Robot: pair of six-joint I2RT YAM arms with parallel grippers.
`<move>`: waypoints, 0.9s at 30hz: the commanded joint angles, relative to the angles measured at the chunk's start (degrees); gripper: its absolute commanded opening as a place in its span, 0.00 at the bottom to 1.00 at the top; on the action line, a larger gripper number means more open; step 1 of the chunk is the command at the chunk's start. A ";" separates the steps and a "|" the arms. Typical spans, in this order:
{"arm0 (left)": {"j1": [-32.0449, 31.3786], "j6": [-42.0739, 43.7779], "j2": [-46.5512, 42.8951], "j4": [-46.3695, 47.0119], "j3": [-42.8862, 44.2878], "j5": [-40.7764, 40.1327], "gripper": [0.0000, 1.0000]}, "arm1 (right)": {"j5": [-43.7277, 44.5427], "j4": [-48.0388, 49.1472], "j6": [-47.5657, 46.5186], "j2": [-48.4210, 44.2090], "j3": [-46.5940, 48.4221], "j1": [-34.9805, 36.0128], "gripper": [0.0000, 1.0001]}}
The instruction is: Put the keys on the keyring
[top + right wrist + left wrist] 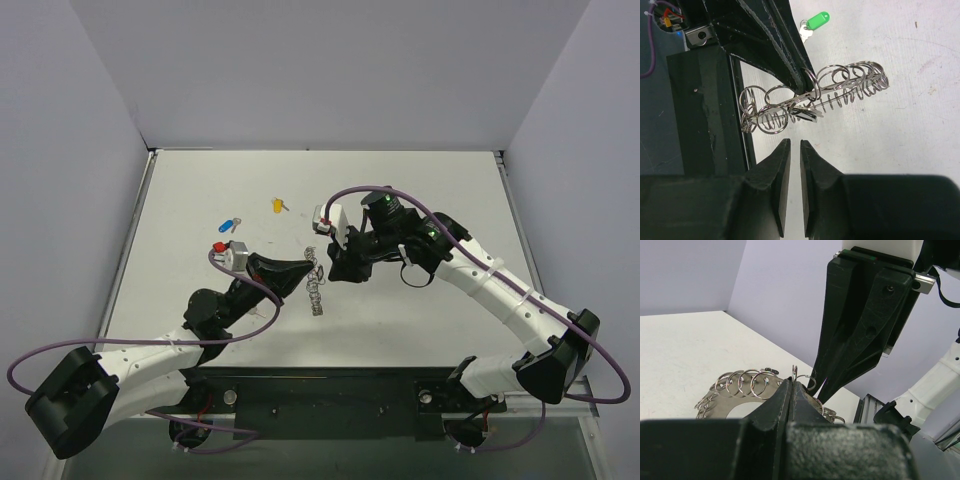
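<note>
The left arm [150,352] lies low, reaching from 7 o'clock toward the centre. Its left tool [306,267] points to 3 o'clock with fingers pressed tight together. The right arm [500,295] arches in from 5 o'clock. The right tool [795,146] points toward 8 o'clock, its fingers slightly parted and its tips just beside the left's.

keyring [840,97] shiny wire metal | green key head [818,21] glossy plastic

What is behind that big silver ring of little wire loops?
A small silver key with a green plastic head lies on the white table beyond the ring. The left arm's black jaws block the view beside it.
</note>
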 commanded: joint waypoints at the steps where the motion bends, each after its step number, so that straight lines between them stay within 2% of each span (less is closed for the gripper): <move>1: 0.26 -0.93 -0.23 3.95 1.34 0.84 0.00 | -0.58 0.52 0.38 -1.47 -0.39 -0.24 0.12; 6: 0.26 -0.58 -0.32 3.42 1.25 0.93 0.00 | -2.33 0.87 1.44 -1.29 -0.13 -0.50 0.18; 15: 0.17 0.56 -0.50 2.45 1.07 2.16 0.00 | -8.04 3.68 6.44 -1.29 0.05 -2.52 0.34; 27: 0.35 2.23 -1.11 2.19 1.60 5.84 0.00 | -10.69 12.47 15.41 -1.56 -1.71 -6.48 0.36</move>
